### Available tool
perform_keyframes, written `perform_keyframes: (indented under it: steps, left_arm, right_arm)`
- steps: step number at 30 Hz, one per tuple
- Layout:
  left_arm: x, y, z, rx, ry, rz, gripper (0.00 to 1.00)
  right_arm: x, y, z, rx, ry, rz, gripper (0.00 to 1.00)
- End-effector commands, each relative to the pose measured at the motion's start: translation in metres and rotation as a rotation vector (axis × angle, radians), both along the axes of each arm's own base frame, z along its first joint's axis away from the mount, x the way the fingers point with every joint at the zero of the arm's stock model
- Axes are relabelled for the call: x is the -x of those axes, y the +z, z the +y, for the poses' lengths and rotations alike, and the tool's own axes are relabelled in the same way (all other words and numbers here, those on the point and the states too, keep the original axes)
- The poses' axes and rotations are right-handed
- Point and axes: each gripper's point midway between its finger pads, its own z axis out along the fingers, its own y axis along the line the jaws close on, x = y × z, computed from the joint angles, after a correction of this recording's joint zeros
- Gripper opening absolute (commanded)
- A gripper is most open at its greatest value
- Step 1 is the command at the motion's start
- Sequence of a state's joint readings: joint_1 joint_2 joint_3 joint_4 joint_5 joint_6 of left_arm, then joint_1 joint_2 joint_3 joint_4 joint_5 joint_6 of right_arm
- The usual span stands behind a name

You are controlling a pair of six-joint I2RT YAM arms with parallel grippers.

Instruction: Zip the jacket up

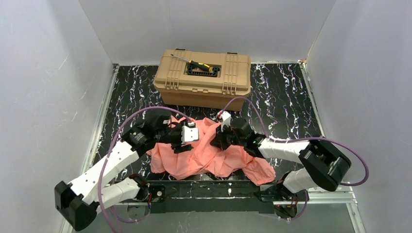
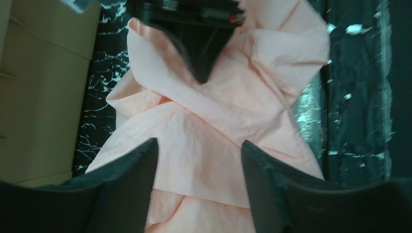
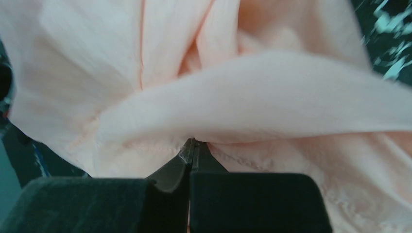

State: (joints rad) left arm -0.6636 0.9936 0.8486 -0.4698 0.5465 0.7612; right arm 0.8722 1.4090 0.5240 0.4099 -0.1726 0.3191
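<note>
The jacket (image 1: 209, 155) lies crumpled at the near edge of the black marbled surface (image 1: 286, 97), bunched between the two arms, with one sleeve end trailing toward the right arm's base. The folds are so tangled that its front and zipper cannot be made out in any view. The left tool (image 2: 199, 170) hangs over the cloth with its fingers (image 2: 126, 184) well apart and only loose fabric showing below the gap, so it has hold of nothing. The overhead view hides its tips behind the wrist. The right tool (image 3: 193, 145) is closed completely, its tips meeting on a stitched edge of the jacket beneath a thick rolled fold. That fold blurs and covers most of what lies beyond. A dark, blurred wedge at the top of the left wrist view sits on the fabric and is cut off by the frame. Behind the jacket stands a tan toolbox (image 1: 203, 77), apart from it, with small dark and yellow items on its lid too small to identify.
</note>
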Motion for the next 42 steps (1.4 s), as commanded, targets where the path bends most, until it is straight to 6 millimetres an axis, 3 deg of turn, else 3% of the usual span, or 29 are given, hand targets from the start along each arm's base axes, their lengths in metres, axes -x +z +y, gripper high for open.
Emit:
perform_keyframes:
  steps: [1,4,7,10,14,15,17,18,21,26,32,37,40,42]
  left_arm:
    - [0.029,0.009,-0.005,0.095,-0.080,0.049,0.71]
    - [0.045,0.004,-0.013,0.109,-0.116,0.133,0.77]
    - [0.060,-0.015,-0.018,0.093,-0.179,0.133,0.77]
    - [0.059,-0.029,-0.018,0.089,-0.202,0.049,0.78]
    - [0.065,-0.025,-0.028,0.094,-0.219,0.075,0.79]
    - [0.070,-0.025,-0.030,0.086,-0.238,0.092,0.78]
    - [0.074,-0.030,-0.030,0.068,-0.264,0.091,0.77]
    - [0.074,-0.033,-0.029,0.059,-0.278,0.066,0.77]
    - [0.067,-0.042,-0.022,0.042,-0.262,-0.007,0.76]
    - [0.055,-0.034,-0.020,0.069,-0.218,-0.107,0.76]
    - [0.052,-0.029,-0.019,0.055,-0.202,-0.104,0.77]
    - [0.056,-0.032,-0.019,0.051,-0.207,-0.074,0.78]
    - [0.056,-0.035,-0.018,0.049,-0.200,-0.066,0.79]
    - [0.056,-0.036,-0.017,0.048,-0.177,-0.048,0.80]
  right_arm:
    - [-0.035,0.094,0.023,-0.211,-0.005,-0.125,0.01]
    - [-0.051,0.125,0.020,-0.240,-0.040,-0.138,0.01]
    - [-0.056,0.124,0.011,-0.210,-0.063,-0.094,0.01]
    - [-0.054,0.122,0.003,-0.234,-0.100,-0.093,0.01]
    - [-0.074,0.141,-0.001,-0.174,-0.124,-0.098,0.01]
    - [-0.069,0.139,-0.001,-0.160,-0.102,-0.060,0.14]
    - [-0.042,0.123,0.001,-0.148,-0.023,0.049,0.54]
    - [-0.026,0.111,0.000,-0.138,0.000,0.096,0.64]
    - [0.010,0.087,-0.010,-0.140,0.016,0.188,0.68]
    - [0.031,0.045,-0.019,-0.082,0.035,0.288,0.67]
    - [0.026,0.019,0.003,-0.048,0.095,0.294,0.64]
    - [0.016,0.011,0.028,-0.058,0.134,0.293,0.31]
    - [0.003,0.034,0.035,-0.092,0.128,0.234,0.02]
    - [-0.010,0.061,0.037,-0.131,0.100,0.181,0.01]
